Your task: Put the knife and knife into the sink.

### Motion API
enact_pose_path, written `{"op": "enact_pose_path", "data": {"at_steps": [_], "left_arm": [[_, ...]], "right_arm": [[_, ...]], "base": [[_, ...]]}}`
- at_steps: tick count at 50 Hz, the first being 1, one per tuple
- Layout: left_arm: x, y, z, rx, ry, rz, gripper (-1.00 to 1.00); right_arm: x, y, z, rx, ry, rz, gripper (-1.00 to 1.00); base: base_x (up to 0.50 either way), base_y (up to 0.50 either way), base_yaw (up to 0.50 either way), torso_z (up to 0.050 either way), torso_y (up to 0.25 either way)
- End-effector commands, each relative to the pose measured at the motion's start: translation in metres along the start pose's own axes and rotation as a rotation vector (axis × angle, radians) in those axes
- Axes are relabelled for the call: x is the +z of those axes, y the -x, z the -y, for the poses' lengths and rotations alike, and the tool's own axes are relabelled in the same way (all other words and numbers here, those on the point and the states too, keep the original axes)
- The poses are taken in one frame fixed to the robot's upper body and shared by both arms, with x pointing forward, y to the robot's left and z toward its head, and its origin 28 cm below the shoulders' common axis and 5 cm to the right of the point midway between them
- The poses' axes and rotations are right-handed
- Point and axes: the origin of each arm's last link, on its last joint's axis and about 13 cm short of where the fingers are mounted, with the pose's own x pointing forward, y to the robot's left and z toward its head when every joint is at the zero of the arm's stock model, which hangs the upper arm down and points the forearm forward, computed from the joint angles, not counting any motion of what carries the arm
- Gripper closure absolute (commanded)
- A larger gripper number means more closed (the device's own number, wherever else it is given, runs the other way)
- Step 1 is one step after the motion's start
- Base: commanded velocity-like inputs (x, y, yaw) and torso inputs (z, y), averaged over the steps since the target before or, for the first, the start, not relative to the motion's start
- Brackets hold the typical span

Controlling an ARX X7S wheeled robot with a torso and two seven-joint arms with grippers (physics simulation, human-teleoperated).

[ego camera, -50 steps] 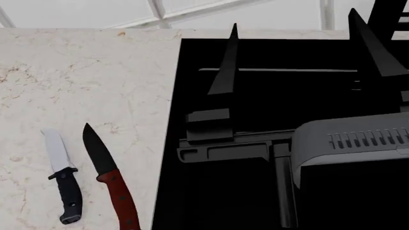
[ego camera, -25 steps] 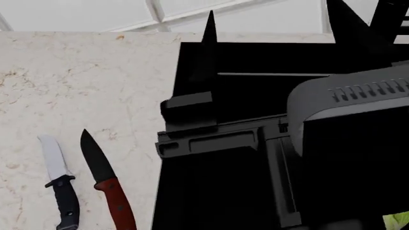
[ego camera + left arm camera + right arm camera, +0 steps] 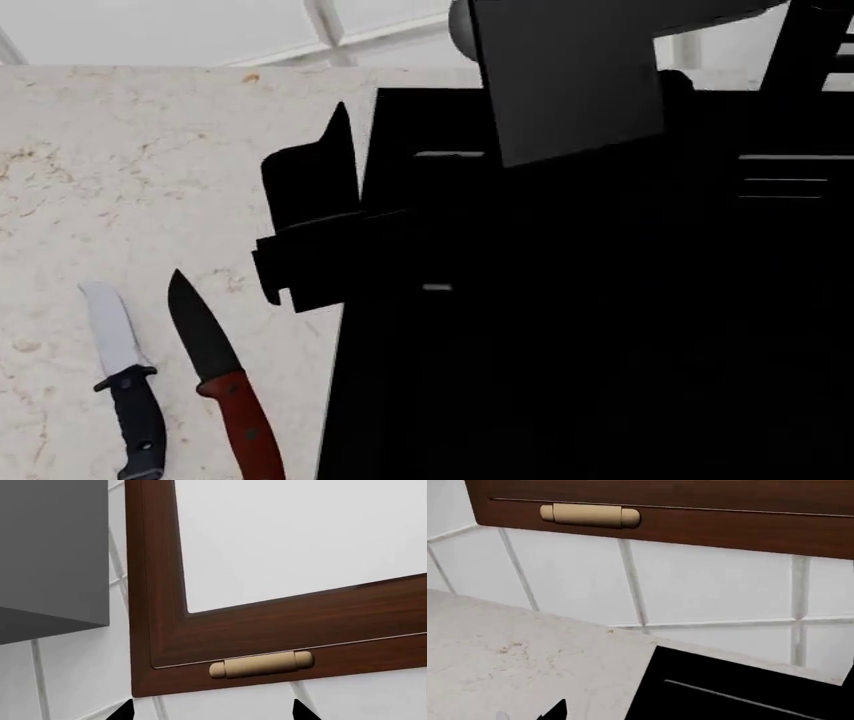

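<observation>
Two knives lie side by side on the marble counter [image 3: 160, 180], near its front. One knife [image 3: 123, 385] has a silver blade and dark handle. The other knife [image 3: 214, 385] has a black blade and red handle. The black sink [image 3: 561, 350] fills the right of the head view. My right gripper [image 3: 700, 700] hangs open over the sink's left rim, well behind the knives, holding nothing. One of its fingers [image 3: 336, 150] rises above the counter edge; the other is hidden. In the left wrist view my left gripper [image 3: 210, 712] is open, facing the wall.
A tiled wall [image 3: 707, 585] backs the counter [image 3: 527, 655], with a brown cabinet door [image 3: 267, 625] and its tan handle [image 3: 590, 516] above. My right arm's grey link [image 3: 574, 70] covers the sink's back rim. A grey box [image 3: 47, 550] hangs beside the cabinet.
My right arm has risen and swung left, carrying its gripper from over the sink's middle to the sink's left rim. Both knives lie where they were.
</observation>
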Motion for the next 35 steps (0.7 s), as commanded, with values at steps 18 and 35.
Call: {"op": "enact_pose_path", "data": {"at_steps": [18, 35], "left_arm": [[-0.003, 0.004, -0.005, 0.014, 0.002, -0.006, -1.00], [-0.004, 0.007, -0.008, 0.020, 0.006, -0.014, -1.00]], "right_arm": [[-0.009, -0.036, -0.022, 0.178, -0.045, -0.309, -1.00], [-0.033, -0.054, -0.043, 0.287, -0.041, -0.405, -1.00]], "base": [[0.00, 0.00, 0.00, 0.000, 0.000], [0.00, 0.00, 0.00, 0.000, 0.000]]}}
